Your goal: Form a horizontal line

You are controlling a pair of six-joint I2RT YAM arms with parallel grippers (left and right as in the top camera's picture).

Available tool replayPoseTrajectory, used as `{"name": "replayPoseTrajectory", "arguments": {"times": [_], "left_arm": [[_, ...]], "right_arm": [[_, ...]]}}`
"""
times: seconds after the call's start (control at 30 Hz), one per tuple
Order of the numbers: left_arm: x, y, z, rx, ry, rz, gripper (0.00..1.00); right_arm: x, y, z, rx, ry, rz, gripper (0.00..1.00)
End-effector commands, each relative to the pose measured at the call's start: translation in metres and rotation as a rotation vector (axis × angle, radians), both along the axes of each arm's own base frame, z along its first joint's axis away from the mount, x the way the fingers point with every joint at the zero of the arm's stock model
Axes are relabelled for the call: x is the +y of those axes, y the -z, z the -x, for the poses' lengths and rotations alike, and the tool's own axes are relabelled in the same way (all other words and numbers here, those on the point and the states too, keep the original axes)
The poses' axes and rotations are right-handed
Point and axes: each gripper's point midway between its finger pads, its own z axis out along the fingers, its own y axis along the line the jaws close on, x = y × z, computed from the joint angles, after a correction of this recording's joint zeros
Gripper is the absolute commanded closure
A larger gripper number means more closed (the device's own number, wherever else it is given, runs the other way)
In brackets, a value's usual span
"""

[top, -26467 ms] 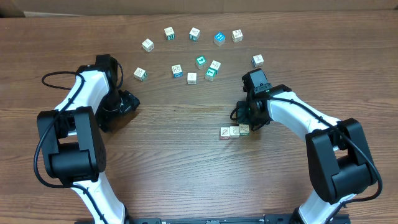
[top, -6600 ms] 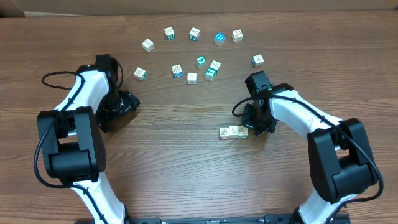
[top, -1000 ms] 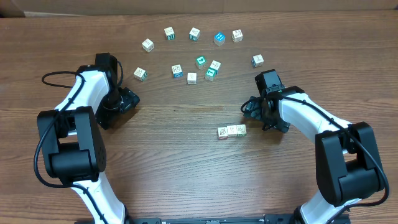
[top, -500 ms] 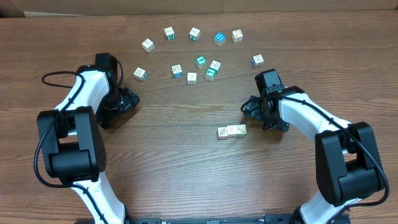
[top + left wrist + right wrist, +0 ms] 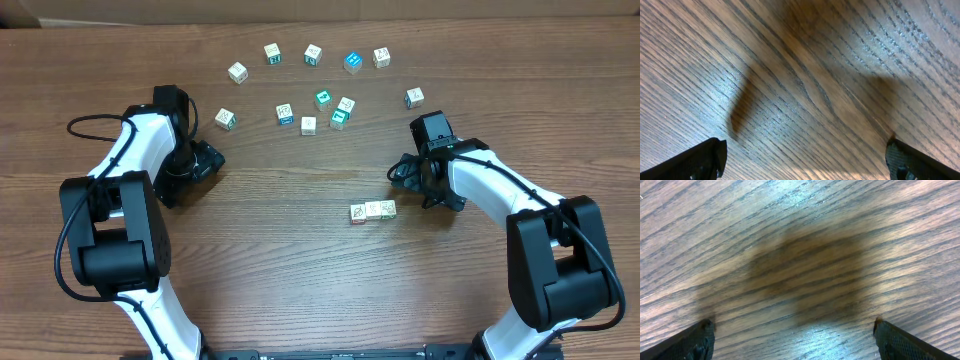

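Observation:
A short row of three small touching cubes (image 5: 373, 210) lies level on the wooden table (image 5: 300, 270), right of centre. The two left ones are whitish-tan and the right end one looks greenish. My right gripper (image 5: 418, 186) points down at the table, a little to the right of and behind the row, apart from it. It is open, and the right wrist view shows only bare wood between its fingertips (image 5: 795, 345). My left gripper (image 5: 197, 166) rests far to the left, also open over bare wood (image 5: 805, 165).
Several loose white and teal cubes lie scattered along the back, from a white one (image 5: 237, 72) at the left to another (image 5: 414, 97) near the right arm. A cluster (image 5: 323, 99) sits behind the row.
Nothing has moved over the last second. Before that, my right gripper stood against the row's right end, then drew back to the right, leaving the row straighter.

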Motion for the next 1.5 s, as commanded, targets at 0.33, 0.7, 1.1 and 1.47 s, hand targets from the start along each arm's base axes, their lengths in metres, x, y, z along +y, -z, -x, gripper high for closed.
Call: {"name": "replayPoseTrajectory", "arguments": {"times": [0.33, 0.7, 1.1, 1.47], "left_arm": [[0.002, -0.001, 0.002, 0.003, 0.016, -0.020, 0.01], [0.002, -0.001, 0.002, 0.003, 0.016, -0.020, 0.00], [0.002, -0.001, 0.002, 0.003, 0.016, -0.020, 0.01], [0.035, -0.007, -0.001, -0.002, 0.027, -0.211, 0.01]], "right_arm": [[-0.005, 0.015, 0.010, 0.048, 0.004, 0.007, 0.00], [-0.005, 0.015, 0.010, 0.047, 0.004, 0.008, 0.00], [-0.005, 0.015, 0.010, 0.048, 0.004, 0.008, 0.02], [0.006, -0.058, -0.042, -0.035, -0.119, 0.014, 0.88]]}}
